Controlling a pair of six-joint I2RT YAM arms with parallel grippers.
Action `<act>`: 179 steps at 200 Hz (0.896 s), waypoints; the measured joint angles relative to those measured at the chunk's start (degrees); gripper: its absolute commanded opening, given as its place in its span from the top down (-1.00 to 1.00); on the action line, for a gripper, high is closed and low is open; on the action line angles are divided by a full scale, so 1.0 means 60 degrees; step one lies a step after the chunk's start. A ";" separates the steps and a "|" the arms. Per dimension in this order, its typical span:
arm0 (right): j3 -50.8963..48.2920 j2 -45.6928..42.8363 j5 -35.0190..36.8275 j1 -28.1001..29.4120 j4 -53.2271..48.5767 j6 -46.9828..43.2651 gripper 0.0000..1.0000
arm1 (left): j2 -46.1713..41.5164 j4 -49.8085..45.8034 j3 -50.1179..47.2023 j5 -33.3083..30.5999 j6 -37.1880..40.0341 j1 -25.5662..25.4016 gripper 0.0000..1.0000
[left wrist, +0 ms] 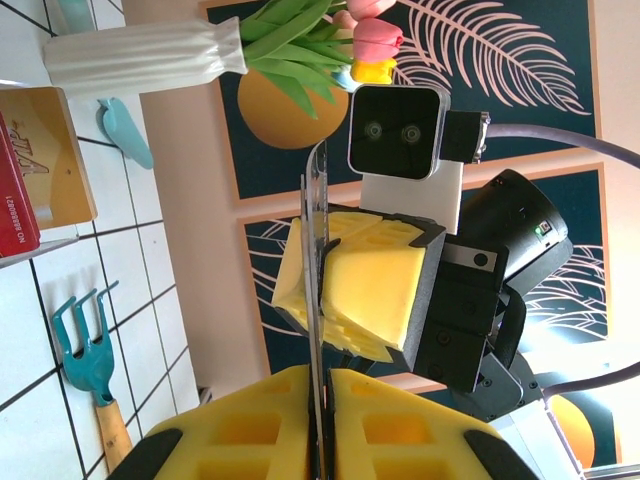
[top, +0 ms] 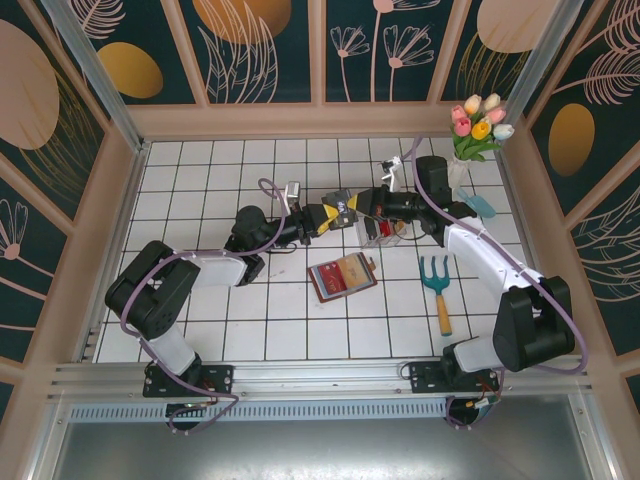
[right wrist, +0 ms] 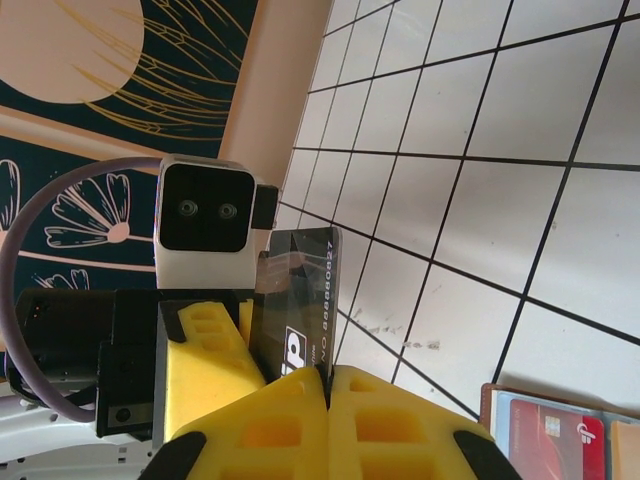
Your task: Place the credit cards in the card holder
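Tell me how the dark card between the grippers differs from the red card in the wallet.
The dark card is pinched in the air between the left gripper and right gripper; the red card lies flat in the open card holder. The dark card is near-black with white print, the red card bright red. Both are thin rectangular cards.

The left gripper and right gripper meet tip to tip beyond the open card holder, with a garden fork to its right.

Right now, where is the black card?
The black card is pinched between the left hand and right hand mid-table in the top view, just beyond the open card holder.
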 measured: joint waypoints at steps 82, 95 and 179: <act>-0.0004 -0.0444 0.2328 -0.1038 -0.1133 -0.0583 0.95 | -0.0266 -0.0073 -0.0189 -0.0022 0.0324 -0.0007 0.88; 0.0047 -0.0372 0.3031 -0.0929 -0.1483 -0.0947 0.95 | -0.0572 -0.0922 -0.0186 -0.0233 0.0798 -0.0015 0.89; 0.1115 0.2182 0.6914 0.0809 -0.2830 -0.2787 0.99 | -0.1672 -0.4320 -0.0240 -0.1370 0.2634 -0.0018 0.96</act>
